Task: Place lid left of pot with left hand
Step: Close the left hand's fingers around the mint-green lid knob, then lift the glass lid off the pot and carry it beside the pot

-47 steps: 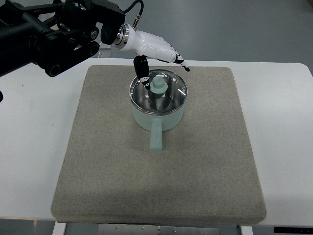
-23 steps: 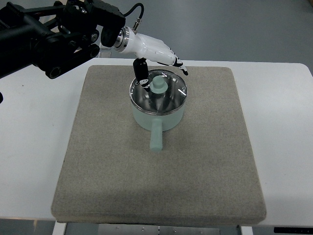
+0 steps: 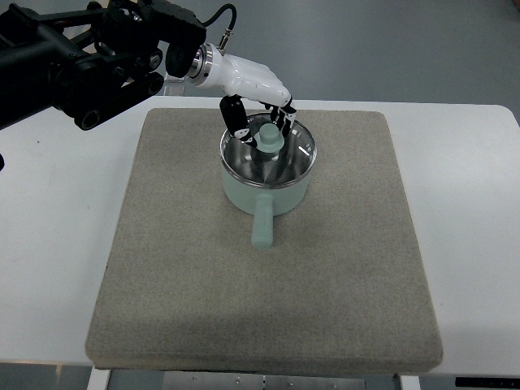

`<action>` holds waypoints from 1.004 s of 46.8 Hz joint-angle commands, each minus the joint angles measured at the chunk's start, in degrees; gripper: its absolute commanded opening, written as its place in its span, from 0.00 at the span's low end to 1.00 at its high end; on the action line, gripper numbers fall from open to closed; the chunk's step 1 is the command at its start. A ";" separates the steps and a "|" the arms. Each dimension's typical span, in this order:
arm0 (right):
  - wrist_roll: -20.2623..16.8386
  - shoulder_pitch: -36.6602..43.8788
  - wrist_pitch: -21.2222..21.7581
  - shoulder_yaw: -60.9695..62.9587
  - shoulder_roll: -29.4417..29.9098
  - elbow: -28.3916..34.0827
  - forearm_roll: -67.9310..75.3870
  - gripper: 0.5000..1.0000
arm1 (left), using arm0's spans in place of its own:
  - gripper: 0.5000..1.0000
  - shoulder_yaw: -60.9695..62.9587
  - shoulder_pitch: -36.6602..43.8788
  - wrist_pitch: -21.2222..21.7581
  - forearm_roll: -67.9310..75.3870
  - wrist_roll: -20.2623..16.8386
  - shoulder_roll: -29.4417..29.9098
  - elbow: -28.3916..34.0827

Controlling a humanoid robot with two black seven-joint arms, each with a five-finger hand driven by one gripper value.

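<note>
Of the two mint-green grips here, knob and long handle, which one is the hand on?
The lid knob, between the left hand fingers; the pot handle is untouched.

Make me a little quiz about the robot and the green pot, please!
1. True or false: the lid is already lying on the mat left of the pot.
2. Which hand is at the lid's knob? A) right hand B) left hand C) a person's hand
3. Fill in: the pot's handle points toward the ___ edge of the picture.

Key: 1. false, the lid sits on the pot. 2. B, its fingers close around the knob. 3. bottom.
</note>
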 commanded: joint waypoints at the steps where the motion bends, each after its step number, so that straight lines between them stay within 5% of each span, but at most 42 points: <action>1: 0.00 0.00 0.00 0.04 0.00 0.00 0.00 0.84 | 0.32 -0.01 -0.18 -0.10 0.00 -0.02 -0.02 -0.15; 19: 0.00 0.00 0.00 -0.05 0.00 0.00 0.00 0.84 | 0.27 0.17 -0.53 -0.19 0.09 -0.10 0.33 -0.50; 24: 0.00 0.00 0.00 0.04 0.00 0.00 0.00 0.84 | 0.17 0.17 -0.70 -0.19 0.18 -0.10 0.33 -0.50; 27: 0.00 0.00 0.00 0.04 0.00 0.00 0.00 0.84 | 0.00 0.26 -0.70 -0.27 0.18 -0.10 0.33 -0.59; 47: 0.00 0.00 0.00 0.04 0.00 0.00 0.00 0.84 | 0.00 -0.27 -0.97 -3.18 -0.08 -0.02 0.25 -0.68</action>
